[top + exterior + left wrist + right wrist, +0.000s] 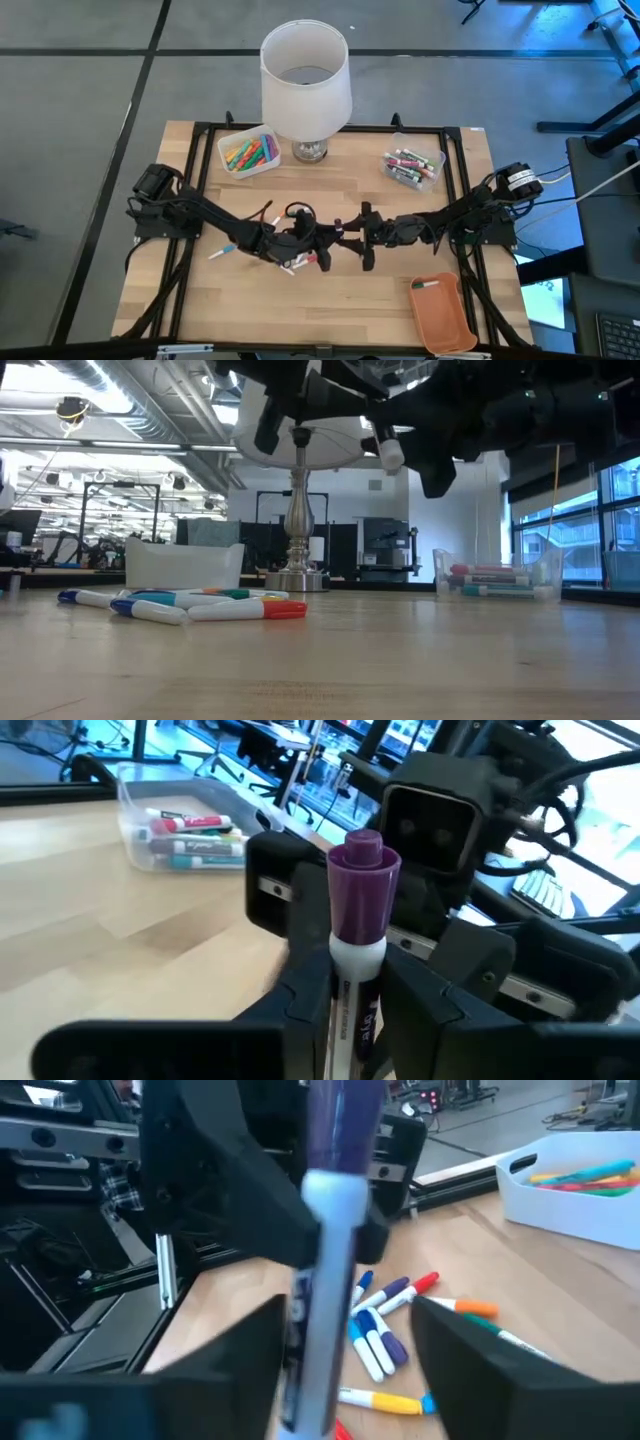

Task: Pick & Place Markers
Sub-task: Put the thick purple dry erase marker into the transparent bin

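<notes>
You have both arms meeting over the middle of the wooden table (330, 300), raised above its surface. The left gripper (345, 995) is clenched on a purple-capped marker (358, 920) with a white barrel, held upright between its fingers. The right gripper (362, 235) faces it at close range; its fingers stand spread on either side of that same marker's barrel, closing on it.

Below and beside the left gripper a loose cluster of markers (190, 605) lies on the tabletop, with blue, red, orange, green and yellow caps.

At the far edge you see a lamp (305, 85) with a white shade. Beside it, a white bin (248, 152) holds bright markers on the left arm's side, and a clear bin (413, 165) holds more on the right arm's side. An orange tray (445, 312) sits at the near corner on the right arm's side, well apart from both grippers.
</notes>
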